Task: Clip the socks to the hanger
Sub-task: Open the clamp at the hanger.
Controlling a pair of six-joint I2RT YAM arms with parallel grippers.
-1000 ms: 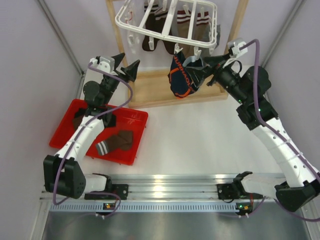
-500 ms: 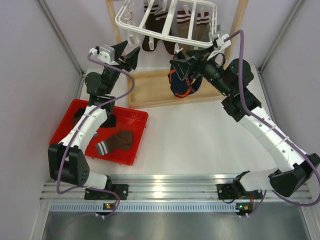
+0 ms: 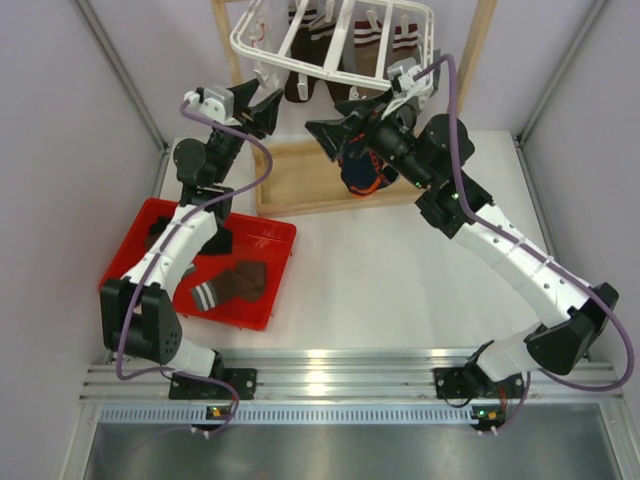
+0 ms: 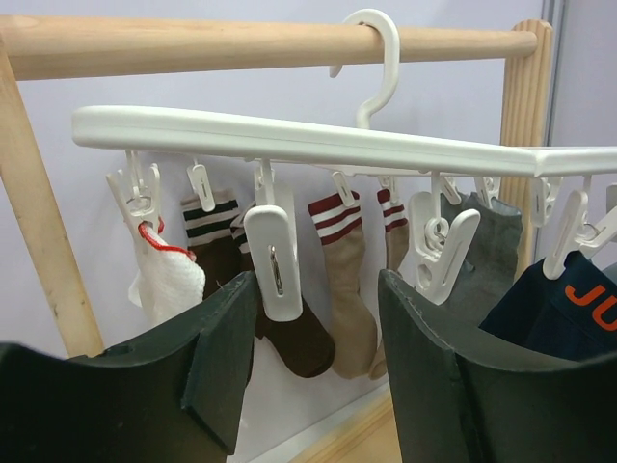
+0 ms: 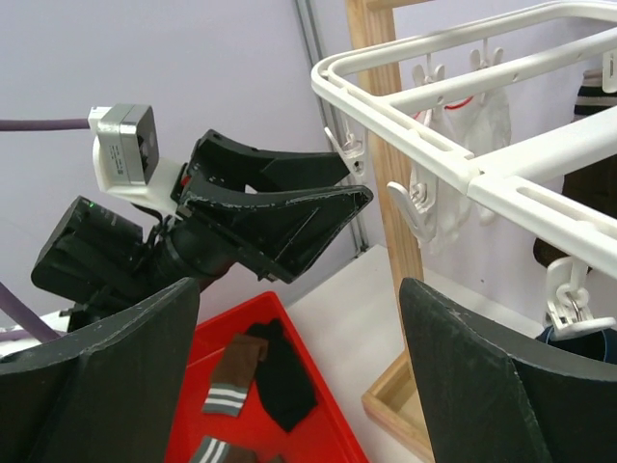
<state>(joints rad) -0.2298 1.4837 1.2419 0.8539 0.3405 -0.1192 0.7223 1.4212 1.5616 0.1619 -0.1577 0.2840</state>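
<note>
Both arms rise from the near edge of the tabletop (image 3: 400, 270) towards the white clip hanger (image 3: 335, 72), which hangs by its hook from the rod of a wooden frame (image 4: 193, 43). The left arm stands almost upright, its tool (image 3: 262, 103) spread wide and empty just below the hanger's left corner. In its wrist view a white clip (image 4: 273, 265) dangles between the two fingers. The right arm arches high and leans far left, and its tool (image 3: 335, 118), also wide and empty, points at the left one under the hanger's near rail. Striped brown and tan socks (image 4: 337, 289) are pegged along the hanger's far side, beside a navy garment with orange trim (image 3: 355, 170). More socks (image 3: 235, 285) lie in a red tray (image 3: 265, 240) near the left arm's base.
</note>
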